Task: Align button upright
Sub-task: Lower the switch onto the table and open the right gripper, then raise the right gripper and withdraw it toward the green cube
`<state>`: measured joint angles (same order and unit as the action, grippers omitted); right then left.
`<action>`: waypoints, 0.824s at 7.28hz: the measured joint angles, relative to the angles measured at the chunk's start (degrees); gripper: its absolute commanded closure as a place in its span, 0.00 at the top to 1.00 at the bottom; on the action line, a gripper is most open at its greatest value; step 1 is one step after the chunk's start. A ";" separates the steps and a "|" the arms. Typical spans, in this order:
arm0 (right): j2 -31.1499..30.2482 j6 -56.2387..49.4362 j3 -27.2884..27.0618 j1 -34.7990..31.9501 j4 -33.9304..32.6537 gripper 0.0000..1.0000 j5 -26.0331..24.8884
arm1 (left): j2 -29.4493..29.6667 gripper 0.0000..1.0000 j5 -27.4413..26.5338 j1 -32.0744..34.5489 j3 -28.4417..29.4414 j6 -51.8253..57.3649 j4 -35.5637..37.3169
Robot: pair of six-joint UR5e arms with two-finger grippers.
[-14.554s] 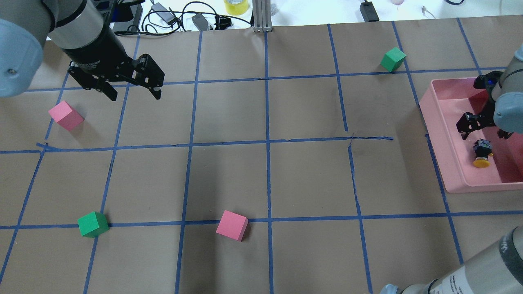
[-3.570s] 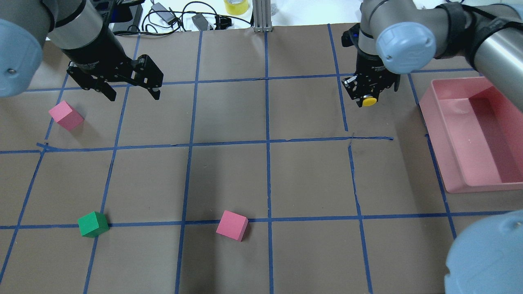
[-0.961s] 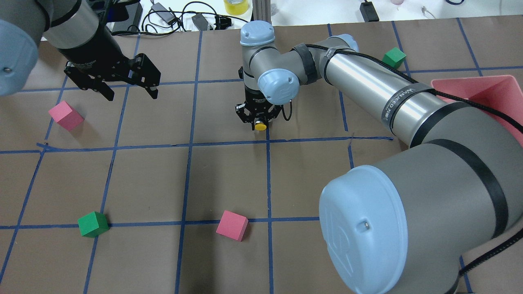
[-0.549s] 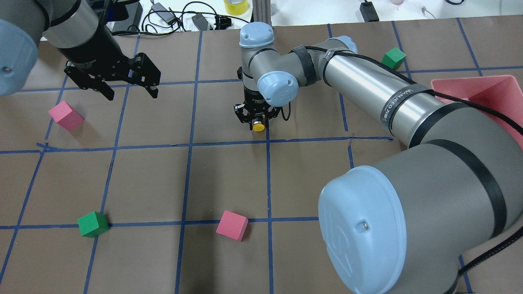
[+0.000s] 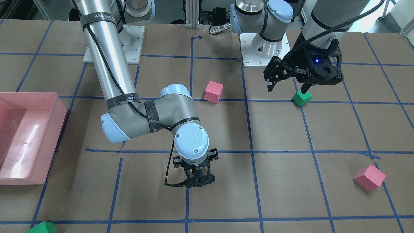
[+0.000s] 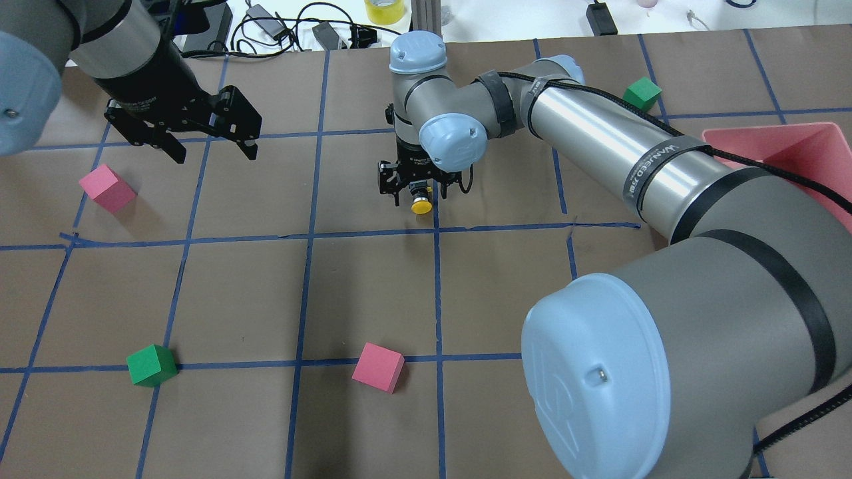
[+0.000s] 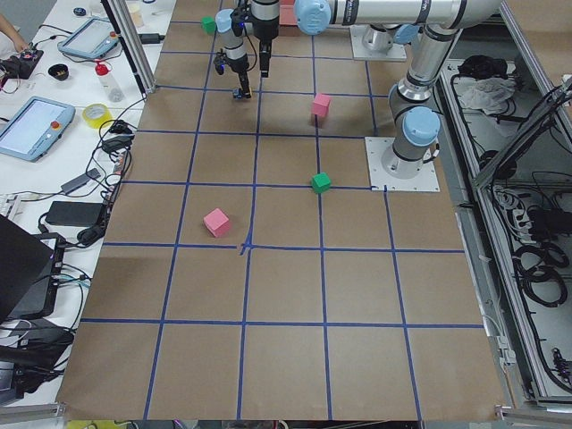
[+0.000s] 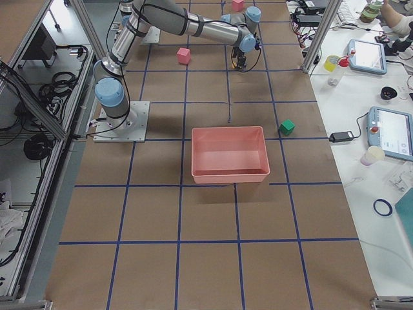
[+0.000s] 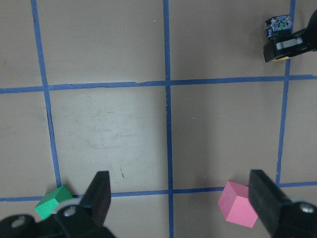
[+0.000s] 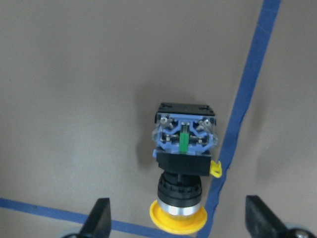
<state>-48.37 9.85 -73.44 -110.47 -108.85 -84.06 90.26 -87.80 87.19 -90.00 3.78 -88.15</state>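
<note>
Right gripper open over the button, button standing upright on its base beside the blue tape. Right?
Not upright: the button lies on its side, with base, neck and yellow cap in profile in the right wrist view. The rest holds: the right gripper is open over it, beside the blue tape.

I see the button (image 6: 420, 205) lying on its side on the table (image 6: 506, 286), near the middle, just beside a tape line (image 6: 436, 279). The right gripper (image 6: 417, 194) hangs right over it, with one finger on each side, not touching it. The left gripper (image 6: 216, 156) hangs high over the left side, well apart from the button. The left cube (image 6: 106, 188) sits out by the left edge. Closer to the robot sit the corner cube (image 6: 152, 364) and the middle cube (image 6: 378, 366). The far cube (image 6: 641, 93) is at the right, near the tray (image 8: 230, 177).
</note>
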 measured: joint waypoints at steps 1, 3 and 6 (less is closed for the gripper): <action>-2.10 -0.10 -0.22 0.09 0.04 1.00 -0.36 | 0.00 1.00 0.00 0.00 -0.01 0.02 0.00; -7.01 -0.79 -1.30 1.21 0.40 1.00 -0.75 | 0.00 1.00 -0.06 0.00 -0.07 0.08 0.00; -15.36 -2.57 -5.38 9.94 2.25 1.00 0.05 | 0.00 1.00 -0.09 0.00 -0.08 0.09 -0.06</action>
<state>-63.73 7.29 -78.81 -100.53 -106.59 -84.01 90.26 -87.89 87.19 -90.09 3.87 -88.22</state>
